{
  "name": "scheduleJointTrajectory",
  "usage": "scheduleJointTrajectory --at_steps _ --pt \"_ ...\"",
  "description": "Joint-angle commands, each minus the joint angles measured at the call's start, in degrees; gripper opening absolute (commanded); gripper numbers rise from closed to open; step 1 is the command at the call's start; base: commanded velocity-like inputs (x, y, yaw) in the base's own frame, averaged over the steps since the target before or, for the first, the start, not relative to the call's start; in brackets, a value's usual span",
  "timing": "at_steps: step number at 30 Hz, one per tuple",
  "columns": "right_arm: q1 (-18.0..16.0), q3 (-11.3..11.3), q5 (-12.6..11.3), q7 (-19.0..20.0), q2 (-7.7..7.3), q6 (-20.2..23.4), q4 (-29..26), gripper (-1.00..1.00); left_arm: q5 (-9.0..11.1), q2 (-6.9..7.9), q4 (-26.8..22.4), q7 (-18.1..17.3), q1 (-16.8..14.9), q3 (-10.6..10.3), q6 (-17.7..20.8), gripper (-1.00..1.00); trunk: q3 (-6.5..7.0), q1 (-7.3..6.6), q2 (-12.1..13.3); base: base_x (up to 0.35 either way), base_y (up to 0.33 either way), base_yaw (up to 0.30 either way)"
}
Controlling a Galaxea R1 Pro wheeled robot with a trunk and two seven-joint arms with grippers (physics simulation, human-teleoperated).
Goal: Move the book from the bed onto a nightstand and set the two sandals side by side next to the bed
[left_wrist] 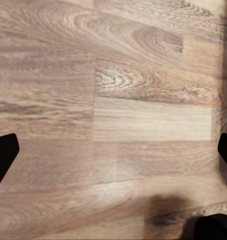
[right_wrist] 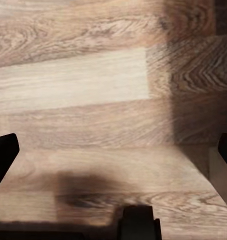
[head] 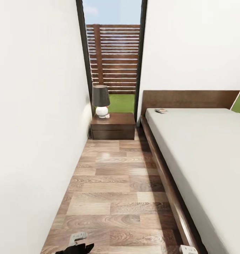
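The book (head: 161, 110), small and dark with an orange band, lies on the white mattress of the bed (head: 204, 155), close to the brown headboard. Left of the bed's head stands the nightstand (head: 116, 121), in front of the tall window. The blue sandals are out of view. My left gripper (left_wrist: 113, 155) hangs open over bare plank floor, its dark fingers (left_wrist: 2, 156) far apart. My right gripper (right_wrist: 113, 155) is open too, above the floor beside a shadowed edge, with nothing between its fingers (right_wrist: 3, 155).
A lamp (head: 100, 100) with a dark shade and white base occupies the nightstand's left part. A narrow wood-plank aisle (head: 113, 190) runs between the white wall (head: 35, 141) and the bed's dark frame (head: 166, 180). Bits of my left arm (head: 77, 240) and right arm (head: 188, 249) show low down.
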Motion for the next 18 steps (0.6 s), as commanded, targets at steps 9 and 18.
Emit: scheduleJointTrajectory --at_steps 9,18 --pt "-0.03 -0.5 0.6 0.25 0.01 0.23 -0.08 1.0 -0.6 0.02 0.03 -0.15 -0.03 0.44 -0.23 1.0 -0.05 0.03 -0.02 0.223 0.051 -0.104" --pt "-0.01 -0.5 0.55 0.2 0.0 0.23 -0.09 1.0 -0.6 0.02 0.03 -0.15 -0.03 0.43 -0.23 1.0 -0.05 0.03 -0.02 0.053 0.003 -0.008"
